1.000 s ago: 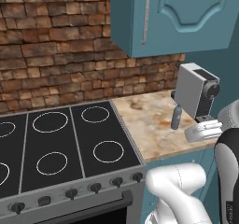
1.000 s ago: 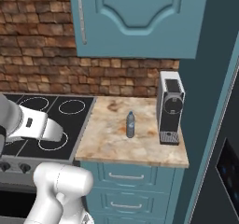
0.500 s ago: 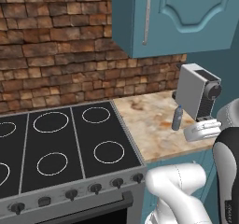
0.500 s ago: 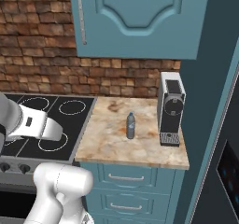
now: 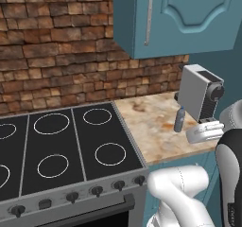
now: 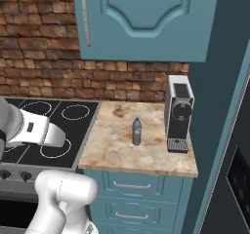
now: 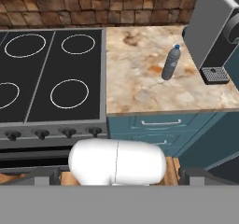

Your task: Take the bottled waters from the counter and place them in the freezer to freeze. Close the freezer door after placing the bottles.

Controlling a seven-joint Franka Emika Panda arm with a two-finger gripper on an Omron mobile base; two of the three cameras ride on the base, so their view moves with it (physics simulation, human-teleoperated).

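Observation:
A grey-blue bottled water [image 7: 170, 63] with a dark blue cap stands upright on the marbled counter [image 7: 140, 85], just left of a coffee machine. The same bottle [image 5: 179, 120] [image 6: 137, 131] shows in both base views, near the middle of the counter [image 6: 114, 152]. My gripper [image 7: 119, 177] hangs well back from the counter's front edge, above the floor in front of the drawers. Its fingertips [image 7: 46, 175] are spread wide with nothing between them. The freezer [image 6: 222, 91] rises as a tall dark slab right of the counter, with a small dark display [image 6: 238, 177] on its front panel.
A grey coffee machine [image 6: 178, 112] stands at the counter's right end, close to the bottle. The black stove top [image 5: 61, 145] with white rings lies to the left. A teal wall cupboard [image 6: 146, 18] hangs over the counter, and teal drawers [image 7: 154, 125] sit below it.

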